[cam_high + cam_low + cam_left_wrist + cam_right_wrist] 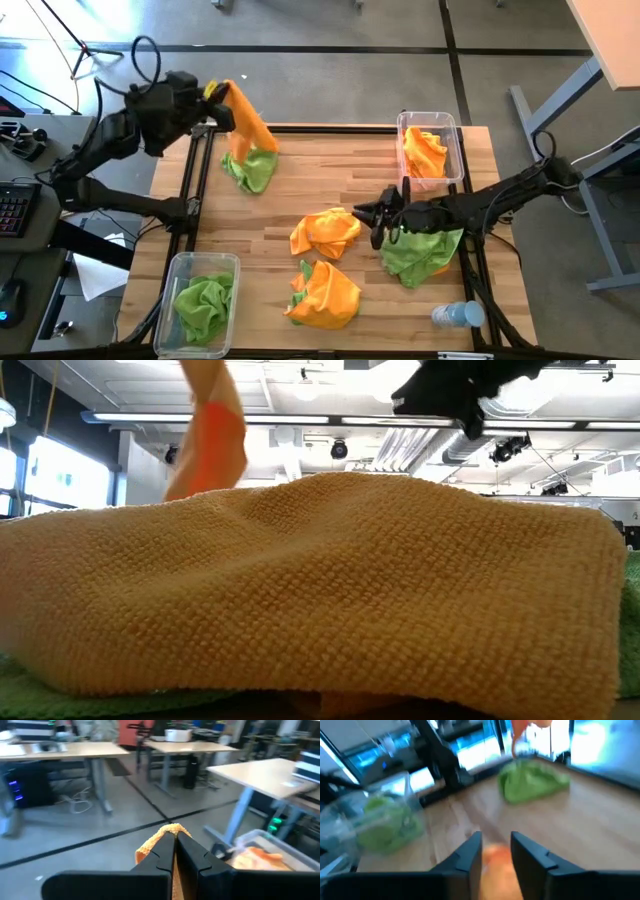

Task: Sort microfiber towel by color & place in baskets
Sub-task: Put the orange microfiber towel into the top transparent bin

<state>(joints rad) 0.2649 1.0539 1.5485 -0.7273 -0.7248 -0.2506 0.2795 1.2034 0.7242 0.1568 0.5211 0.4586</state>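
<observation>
My left gripper (215,95) is over the table's far left corner, shut on an orange towel (248,125). That towel hangs above a green towel (252,170) lying on the wood. My right gripper (385,215) is open at mid-table, just right of a crumpled orange towel (325,232), which shows between its fingers (495,857) in the right wrist view. Another green towel (420,255) lies under the right arm. A third orange towel (325,295) lies near the front edge. The near-left basket (178,270) holds green towels; the far-right basket (455,150) holds orange ones. My left gripper pinches the orange towel between its two fingers at an upper edge (170,829), which sticks out past the fingertips. One layer or several, I cannot tell. The towel is lifted and hangs slack below the gripper (210,440), with its lower end over the green towel.
A clear bottle with a blue cap (458,315) lies at the near right corner. Black frame rails (200,170) run along the table's left side. In the low view an orange towel (300,590) fills the foreground. Bare wood (330,170) lies between the far towels and the middle.
</observation>
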